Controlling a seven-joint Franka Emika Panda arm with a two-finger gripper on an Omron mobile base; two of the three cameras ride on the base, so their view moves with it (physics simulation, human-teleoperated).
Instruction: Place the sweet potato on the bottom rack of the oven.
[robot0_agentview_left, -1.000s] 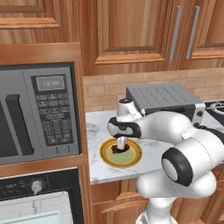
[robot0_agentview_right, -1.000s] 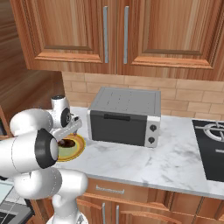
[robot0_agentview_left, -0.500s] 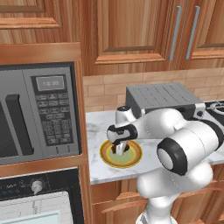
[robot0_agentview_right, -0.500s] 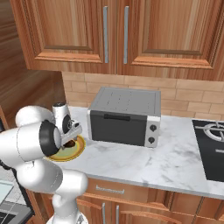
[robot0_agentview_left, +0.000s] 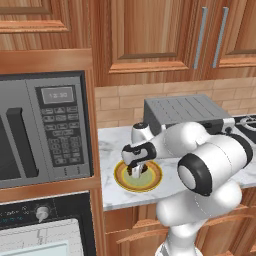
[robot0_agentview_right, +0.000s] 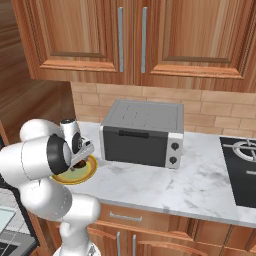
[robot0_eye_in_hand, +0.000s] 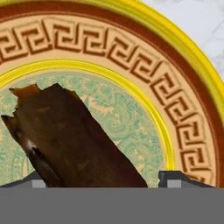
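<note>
Starting at the far left of the left base view, the grey microwave (robot0_agentview_left: 45, 127) is sitting in its wooden column, and below it the black-fronted oven (robot0_agentview_left: 45, 232) is showing its round silver knob (robot0_agentview_left: 42, 213) and pale window; its door is looking open. To the right, on the marble tabletop (robot0_agentview_left: 110, 150), the yellow-rimmed plate (robot0_agentview_left: 152, 176) is lying near the front edge, and the claw (robot0_agentview_left: 136, 171) is reaching straight down onto it. The sweet potato (robot0_eye_in_hand: 74, 140) is lying on the plate's green centre, a dark brown blocky lump, tilted across the hand view, with its lower end running down between the two fingertips (robot0_eye_in_hand: 175, 178). The claw's jaws are standing apart on either side of the lump; whether they are touching it I cannot tell. From the right base view the arm is blocking most of the plate (robot0_agentview_right: 85, 172), and the sweet potato (robot0_agentview_right: 79, 164) is showing as a small dark spot under the hand. Farther right, the grey toaster oven (robot0_agentview_right: 142, 132) is standing against the brick wall, just beside the plate, and the black stovetop (robot0_agentview_right: 240, 172) is lying at the right edge.
</note>
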